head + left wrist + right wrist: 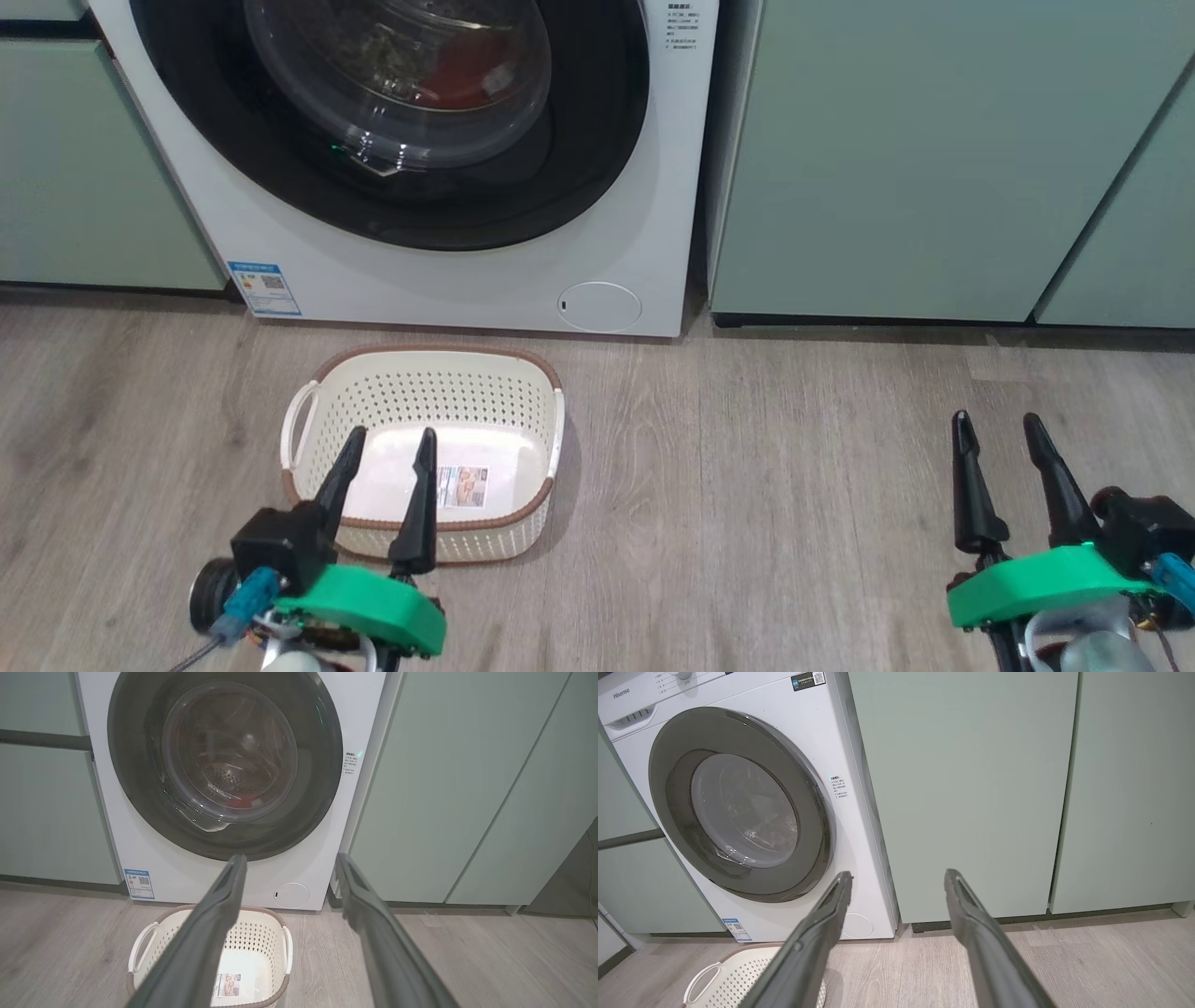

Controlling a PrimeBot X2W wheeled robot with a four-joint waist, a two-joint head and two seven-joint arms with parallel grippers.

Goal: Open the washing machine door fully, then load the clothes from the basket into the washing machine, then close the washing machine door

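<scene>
The washing machine door (pixel 401 121) is sitting shut on the washing machine (pixel 448 280), with red clothes (pixel 462 79) lying behind its glass. The basket (pixel 439 392) is standing on the floor (pixel 794 485) just in front. The left gripper (pixel 392 436) is hovering over the basket's near rim and the right gripper (pixel 997 420) well aside. Both are holding their fingers spread, gripping nothing.

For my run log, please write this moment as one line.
round black-rimmed glass door: shut | red fabric: inside, behind glass | cream perforated plastic basket: empty | left gripper: open | right gripper: open
</scene>
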